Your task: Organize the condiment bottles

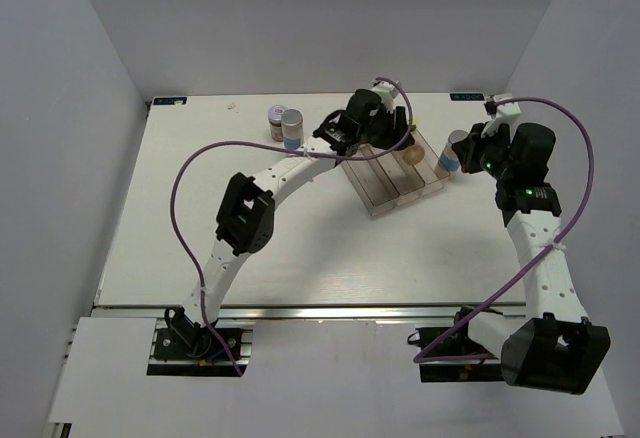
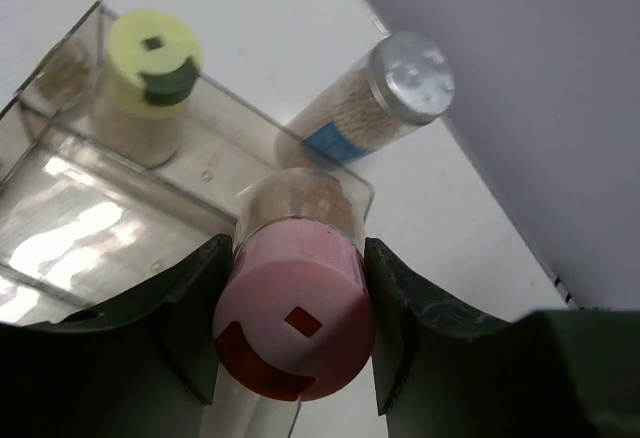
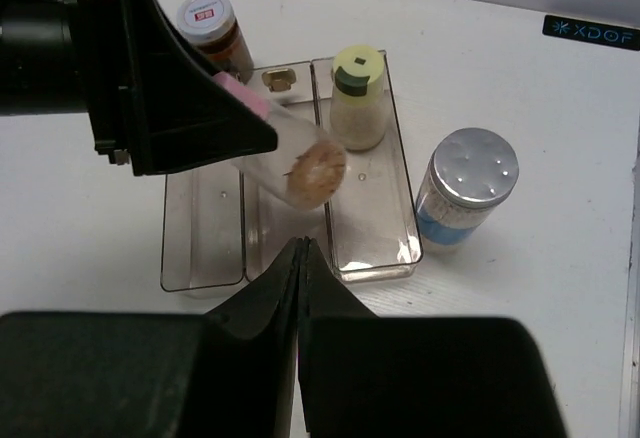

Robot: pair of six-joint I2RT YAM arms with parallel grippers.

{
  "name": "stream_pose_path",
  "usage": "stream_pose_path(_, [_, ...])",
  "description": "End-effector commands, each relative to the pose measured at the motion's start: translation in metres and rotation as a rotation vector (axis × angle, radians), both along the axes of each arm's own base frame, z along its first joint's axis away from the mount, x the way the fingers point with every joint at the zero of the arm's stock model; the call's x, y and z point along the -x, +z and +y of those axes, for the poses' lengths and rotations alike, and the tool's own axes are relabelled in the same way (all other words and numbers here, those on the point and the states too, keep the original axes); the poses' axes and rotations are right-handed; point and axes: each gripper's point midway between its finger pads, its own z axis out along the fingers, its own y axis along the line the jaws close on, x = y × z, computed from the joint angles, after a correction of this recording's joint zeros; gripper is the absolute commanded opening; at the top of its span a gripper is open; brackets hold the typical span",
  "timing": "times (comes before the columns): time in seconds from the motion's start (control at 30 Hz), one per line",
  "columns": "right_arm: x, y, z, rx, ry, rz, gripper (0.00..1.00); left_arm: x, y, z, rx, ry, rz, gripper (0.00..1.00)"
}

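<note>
Spreading under everything is the white tabletop, with the clear three-compartment tray set at an angle on it. The left arm curves out to the tray, and the right arm rises close beside the tray on the other side. The left tool is clamped on the pink-capped bottle, one dark finger against each side of it at the cap. That bottle is tipped steeply, its base hanging over the tray's middle compartment; whether it touches the tray floor I cannot tell. The right tool has its fingers pressed flat together with nothing between them, poised off one short end of the tray. The silver-capped bottle, white with a blue band, stands upright on the tabletop just beside the tray's outer long wall. The yellow-green-capped bottle, cream-bodied, stands upright inside the tray, in the outer compartment next to the silver-capped one and toward the end away from the right tool. Beyond the tray's opposite corner, on the tabletop, stands a short brown jar with a pale pinkish lid. Just beside it is a second silver-capped bottle with a blue band.
</note>
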Motion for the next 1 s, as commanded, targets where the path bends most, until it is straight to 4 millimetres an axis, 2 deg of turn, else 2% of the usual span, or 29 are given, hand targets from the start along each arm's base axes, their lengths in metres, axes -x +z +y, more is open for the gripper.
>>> stream_pose_path(0.0, [0.005,0.002,-0.001,-0.011,-0.011,-0.022,0.00,0.006,0.081,-0.031,0.221,-0.033,-0.153,0.00])
stream_pose_path(0.03, [0.006,0.000,-0.001,-0.013,-0.012,-0.019,0.00,0.007,0.085,-0.038,0.245,-0.038,-0.171,0.00])
stream_pose_path(0.17, [0.008,-0.004,-0.002,-0.020,-0.021,-0.014,0.00,0.000,0.069,-0.049,0.248,0.002,-0.159,0.00])
stream_pose_path(0.2, [0.008,-0.004,-0.001,-0.020,-0.020,-0.015,0.00,-0.003,0.059,-0.050,0.240,0.012,-0.148,0.00])
stream_pose_path(0.23, [0.008,-0.004,-0.002,-0.019,-0.023,-0.015,0.00,-0.003,0.060,-0.054,0.253,0.014,-0.162,0.00])
stream_pose_path(0.4, [0.007,-0.004,-0.005,-0.011,-0.040,-0.018,0.00,-0.014,0.035,-0.054,0.204,0.085,-0.170,0.00])
stream_pose_path(0.73, [0.007,-0.007,-0.006,-0.011,-0.044,-0.011,0.00,-0.030,0.008,-0.049,0.132,0.150,-0.196,0.01])
stream_pose_path(0.77, [0.007,-0.008,-0.007,-0.010,-0.049,-0.010,0.00,-0.031,0.008,-0.049,0.132,0.150,-0.196,0.03])
stream_pose_path(0.8, [0.007,-0.008,-0.007,-0.008,-0.050,-0.009,0.00,-0.028,-0.002,-0.048,0.108,0.146,-0.173,0.05])
stream_pose_path(0.9, [0.008,-0.010,-0.008,-0.005,-0.052,-0.005,0.00,-0.027,-0.011,-0.050,0.093,0.141,-0.162,0.22])
stream_pose_path(0.93, [0.008,-0.011,-0.007,-0.006,-0.051,-0.003,0.00,-0.025,-0.012,-0.051,0.089,0.140,-0.160,0.32])
stream_pose_path(0.97, [0.008,-0.012,-0.008,-0.007,-0.052,-0.001,0.00,-0.026,-0.015,-0.050,0.081,0.145,-0.162,0.36])
